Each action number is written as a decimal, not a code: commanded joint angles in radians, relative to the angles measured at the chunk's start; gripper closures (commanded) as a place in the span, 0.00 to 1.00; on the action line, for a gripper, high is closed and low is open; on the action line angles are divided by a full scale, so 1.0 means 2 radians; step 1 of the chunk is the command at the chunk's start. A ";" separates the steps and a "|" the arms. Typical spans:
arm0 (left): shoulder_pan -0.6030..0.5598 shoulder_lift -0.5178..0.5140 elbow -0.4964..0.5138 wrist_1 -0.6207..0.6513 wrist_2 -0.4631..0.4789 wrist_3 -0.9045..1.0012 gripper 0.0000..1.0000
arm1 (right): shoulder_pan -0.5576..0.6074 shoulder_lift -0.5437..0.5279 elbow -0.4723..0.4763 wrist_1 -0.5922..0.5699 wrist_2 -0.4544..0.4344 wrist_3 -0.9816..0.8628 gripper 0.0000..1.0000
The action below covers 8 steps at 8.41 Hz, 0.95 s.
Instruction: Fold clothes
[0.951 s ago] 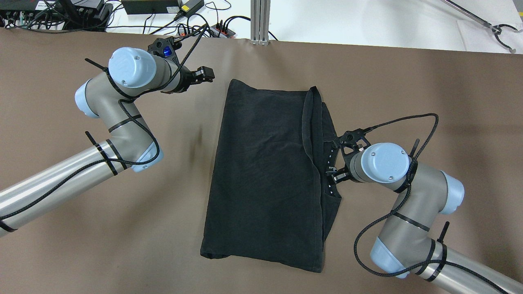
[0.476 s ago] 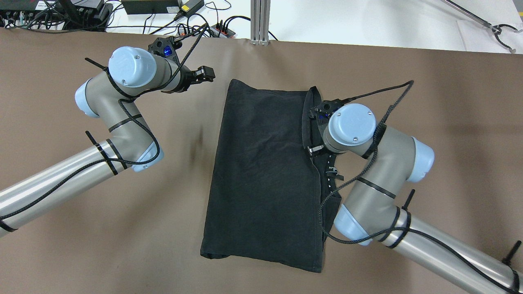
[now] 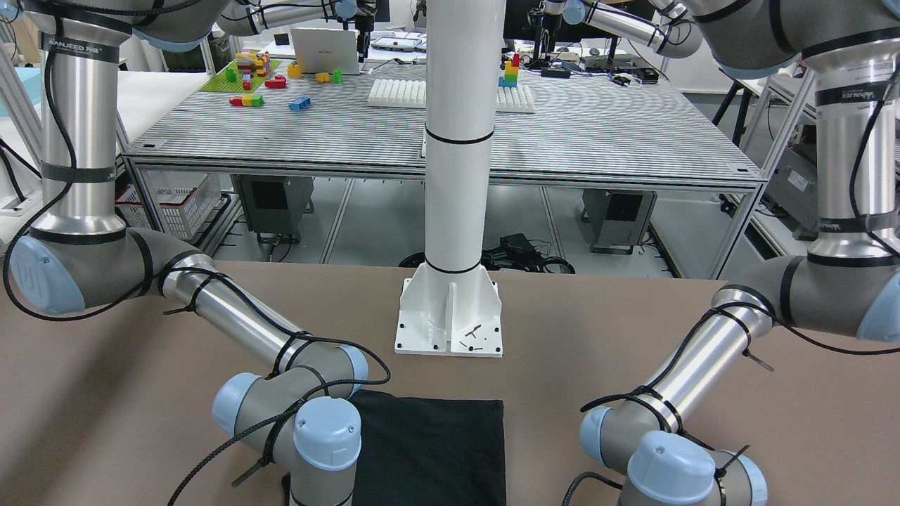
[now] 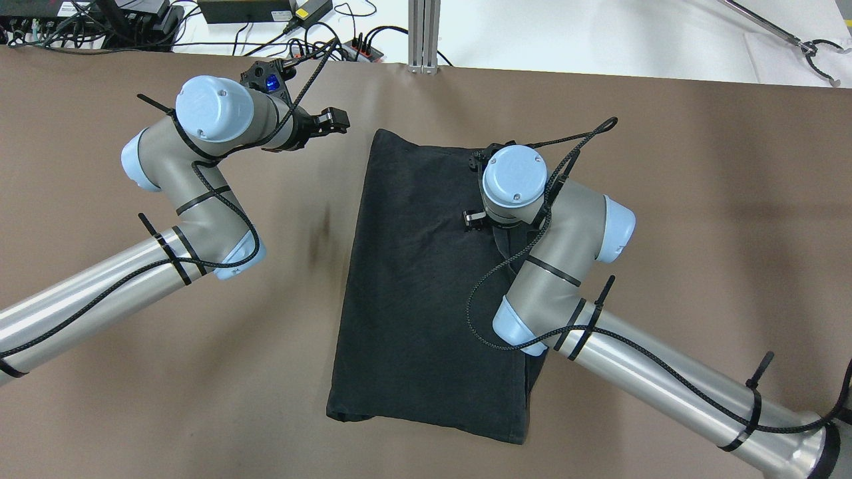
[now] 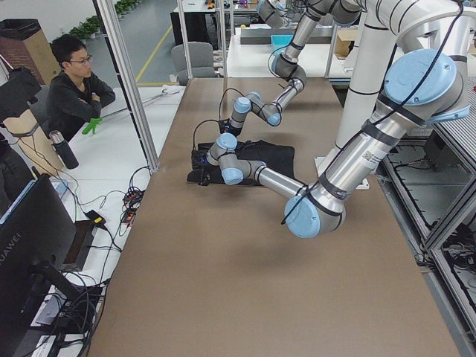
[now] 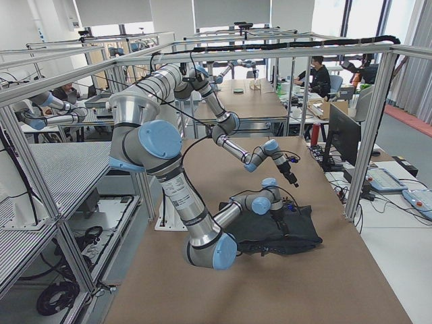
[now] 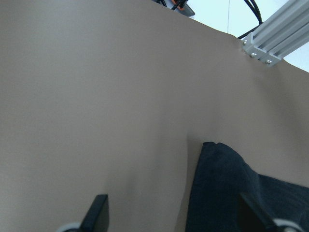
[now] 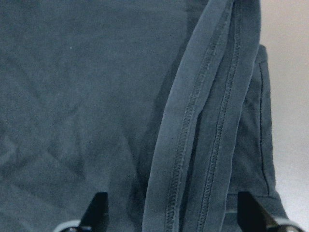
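Though both are released, the right pincer (image 8: 175,215) is hovering over the stitched hem (image 8: 203,121) of the thin black rectangular cloth (image 4: 419,279) on the brown desk (image 4: 699,199), the left pincer (image 7: 175,215) beside its corner.

Light is coming in bright and even from overhead; arms are throwing soft, diffuse shadows on the brown tabletop (image 4: 699,199), no hard edges; a faint dark smudge is sitting on it left of the clothes (image 4: 426,279). Black fabric is swallowing detail in the overhead view, creases barely reading. Right wrist view is rendering it washed-out blue-grey; seams are looking sharp mid-frame; right claw (image 8: 169,220) tips are blurring at the bottom edge. Left wrist view is looking soft overall, left claw (image 7: 178,217) out of focus. Windows (image 6: 317,17) are reading near white; white post (image 3: 457,176) is glaring slightly.
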<state>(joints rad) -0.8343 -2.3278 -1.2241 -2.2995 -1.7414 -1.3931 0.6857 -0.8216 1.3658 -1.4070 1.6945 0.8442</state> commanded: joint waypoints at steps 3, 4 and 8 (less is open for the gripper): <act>0.000 0.001 0.000 0.000 0.001 0.000 0.07 | 0.003 -0.026 -0.016 0.036 -0.014 -0.003 0.06; 0.000 0.001 0.000 0.000 0.002 0.000 0.07 | 0.005 -0.032 -0.016 0.041 -0.014 -0.019 0.06; 0.000 0.002 -0.001 -0.001 0.004 -0.001 0.07 | 0.050 -0.095 0.010 0.069 -0.007 -0.131 0.06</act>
<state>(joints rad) -0.8345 -2.3247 -1.2242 -2.3001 -1.7359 -1.3929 0.7432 -0.9276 1.3556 -1.3142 1.6750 0.6973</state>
